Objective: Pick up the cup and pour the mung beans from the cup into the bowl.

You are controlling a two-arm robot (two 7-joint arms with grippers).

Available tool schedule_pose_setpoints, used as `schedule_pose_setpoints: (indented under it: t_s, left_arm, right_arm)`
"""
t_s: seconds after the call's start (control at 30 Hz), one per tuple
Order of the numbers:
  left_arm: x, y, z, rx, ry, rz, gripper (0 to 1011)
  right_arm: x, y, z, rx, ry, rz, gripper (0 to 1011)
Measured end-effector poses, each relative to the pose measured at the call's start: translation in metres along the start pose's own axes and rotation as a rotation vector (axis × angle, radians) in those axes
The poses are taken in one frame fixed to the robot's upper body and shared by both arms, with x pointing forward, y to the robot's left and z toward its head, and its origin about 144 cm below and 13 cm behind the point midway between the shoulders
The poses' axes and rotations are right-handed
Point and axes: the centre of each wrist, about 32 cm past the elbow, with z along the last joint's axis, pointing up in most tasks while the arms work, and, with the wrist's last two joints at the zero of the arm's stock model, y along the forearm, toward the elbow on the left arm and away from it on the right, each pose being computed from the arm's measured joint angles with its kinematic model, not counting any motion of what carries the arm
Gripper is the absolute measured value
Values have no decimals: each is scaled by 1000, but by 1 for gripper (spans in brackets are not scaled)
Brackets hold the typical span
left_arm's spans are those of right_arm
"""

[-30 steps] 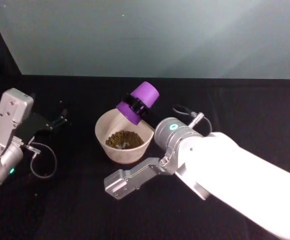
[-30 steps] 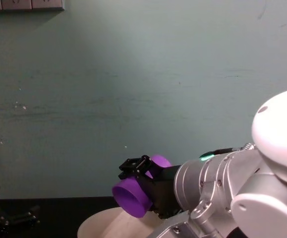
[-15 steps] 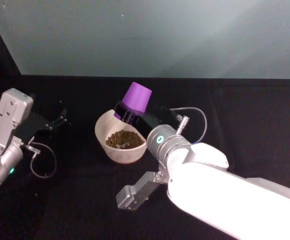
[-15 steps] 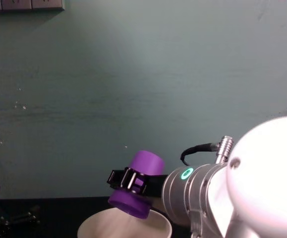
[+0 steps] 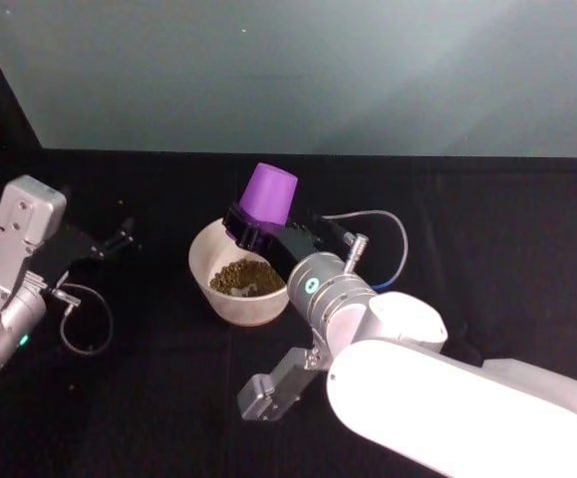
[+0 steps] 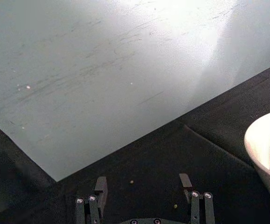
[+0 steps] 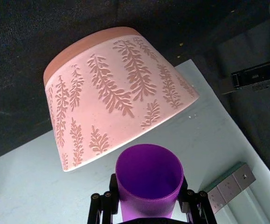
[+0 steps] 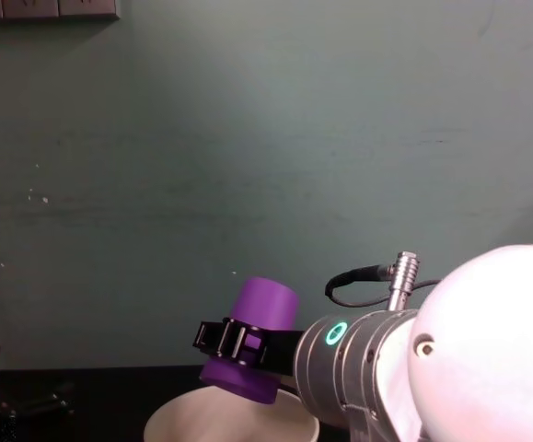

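We see the right gripper clamped on the cup, with a finger pressed to each side of the purple wall near its mouth. The cup is upturned, base up and mouth down, leaning a little. It hangs above the far right part of the bowl, apart from the rim. The bowl stands on the black table, and a heap of mung beans lies in its bottom.

From the chest view the cup sits just above the bowl's rim, with the right gripper around its lower part. In the right wrist view we look over the cup's open mouth toward the bowl, whose outer wall bears a leaf pattern.

The left gripper is parked on the left, well apart from the bowl. Its fingers stand apart and hold nothing. Near them two loose beans lie on the cloth.
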Motion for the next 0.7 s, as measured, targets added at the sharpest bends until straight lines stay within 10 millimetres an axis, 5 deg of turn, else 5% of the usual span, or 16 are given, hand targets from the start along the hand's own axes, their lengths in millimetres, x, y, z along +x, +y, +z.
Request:
schedule_pose_setpoints:
  t_s: [0.4, 0.7]
  left_arm:
    - [0, 0, 0, 0, 0, 0, 1000]
    - [0, 0, 0, 0, 0, 0, 1000]
  right_arm:
    - [-1, -2, -5, -21, 68, -5, 719]
    - [-23, -8, -39, 13, 549, -70, 719]
